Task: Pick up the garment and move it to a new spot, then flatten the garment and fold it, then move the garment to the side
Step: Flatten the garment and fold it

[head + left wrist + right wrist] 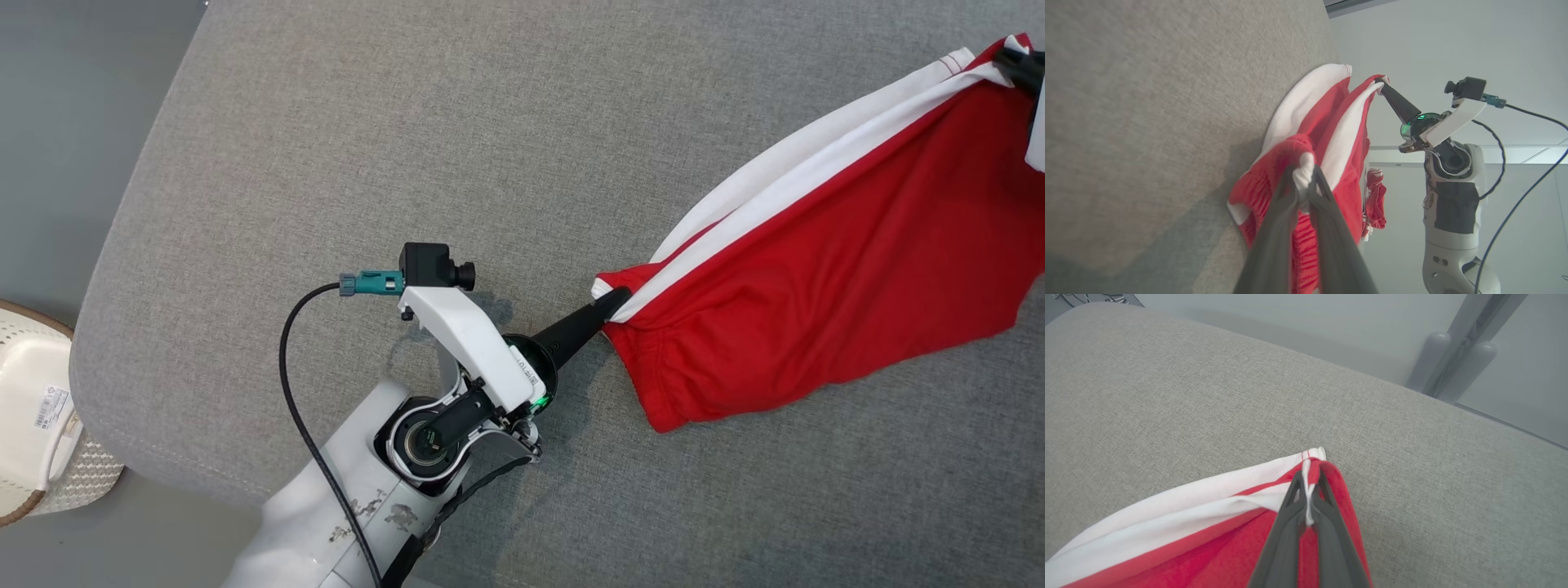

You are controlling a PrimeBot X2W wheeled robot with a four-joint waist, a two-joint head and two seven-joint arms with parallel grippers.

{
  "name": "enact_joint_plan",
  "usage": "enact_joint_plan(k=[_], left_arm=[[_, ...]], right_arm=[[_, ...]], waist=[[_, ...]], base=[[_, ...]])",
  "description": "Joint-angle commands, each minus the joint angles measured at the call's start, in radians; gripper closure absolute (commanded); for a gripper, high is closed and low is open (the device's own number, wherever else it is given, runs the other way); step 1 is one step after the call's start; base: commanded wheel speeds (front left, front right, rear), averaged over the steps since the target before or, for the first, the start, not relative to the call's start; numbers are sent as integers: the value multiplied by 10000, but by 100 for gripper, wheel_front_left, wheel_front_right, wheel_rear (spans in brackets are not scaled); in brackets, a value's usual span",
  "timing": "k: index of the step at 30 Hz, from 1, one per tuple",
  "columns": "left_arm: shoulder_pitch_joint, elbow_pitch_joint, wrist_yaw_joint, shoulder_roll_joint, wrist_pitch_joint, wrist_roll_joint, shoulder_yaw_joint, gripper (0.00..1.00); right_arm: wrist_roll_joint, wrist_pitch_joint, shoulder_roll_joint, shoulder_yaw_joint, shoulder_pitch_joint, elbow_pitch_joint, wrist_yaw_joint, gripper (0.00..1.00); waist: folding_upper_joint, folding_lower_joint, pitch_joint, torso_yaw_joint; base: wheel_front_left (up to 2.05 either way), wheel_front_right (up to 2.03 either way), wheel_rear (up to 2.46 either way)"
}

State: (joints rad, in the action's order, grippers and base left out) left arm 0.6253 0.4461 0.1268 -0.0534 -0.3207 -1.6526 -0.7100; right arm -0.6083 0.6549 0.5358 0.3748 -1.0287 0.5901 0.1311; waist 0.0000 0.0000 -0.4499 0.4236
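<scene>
A grey cushion (408, 122) lies underneath. The red and white garment (816, 286) is stretched over the cushion's right half. The left gripper (614, 305) is clamped on its corner near the cushion's middle. The right gripper (1309, 479) is clamped on its white-hemmed corner, farther right over the cushion.

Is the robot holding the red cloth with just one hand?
No, the left gripper and the right gripper each pinch an edge of the red garment.

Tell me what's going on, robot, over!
Left fingers shut on red-and-white fabric garment; right fingers shut on its far corner. Garment stretched between them over grey fabric cushion. Nothing in the way.
</scene>
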Motion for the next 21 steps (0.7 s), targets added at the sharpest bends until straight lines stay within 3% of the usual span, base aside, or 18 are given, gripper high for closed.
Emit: enact_joint_plan(k=[1,5,6,7,8,9,21], left_arm=[[224,-13,64,-37,39,35,-5,100],[329,-66,63,-11,192,-11,-83,100],[378,-37,62,-13,261,14,-91,100],[437,17,53,-14,383,56,-87,66],[491,102,53,-18,535,117,-68,5],[525,184,53,-11,661,118,-59,0],[674,672,45,-9,1746,393,-311,0]], right_arm=[[-43,-158,72,63,-135,66,-9,100],[-143,-650,95,128,-354,382,-9,100],[-46,-872,123,121,-451,473,-9,88],[-28,-1026,95,125,-495,579,-9,15],[-64,-1140,50,91,-513,730,-9,0],[-31,-1290,16,82,-573,832,-9,0],[219,-3152,-247,336,-500,1813,-7,0]], waist=[[0,0,-30,23],[0,0,-130,61],[0,0,-152,72],[0,0,-167,77],[0,0,-174,74],[0,0,-180,66],[0,0,225,-184]], base=[[0,0,0],[0,0,0],[0,0,0],[0,0,0],[0,0,0],[0,0,0],[0,0,0]])
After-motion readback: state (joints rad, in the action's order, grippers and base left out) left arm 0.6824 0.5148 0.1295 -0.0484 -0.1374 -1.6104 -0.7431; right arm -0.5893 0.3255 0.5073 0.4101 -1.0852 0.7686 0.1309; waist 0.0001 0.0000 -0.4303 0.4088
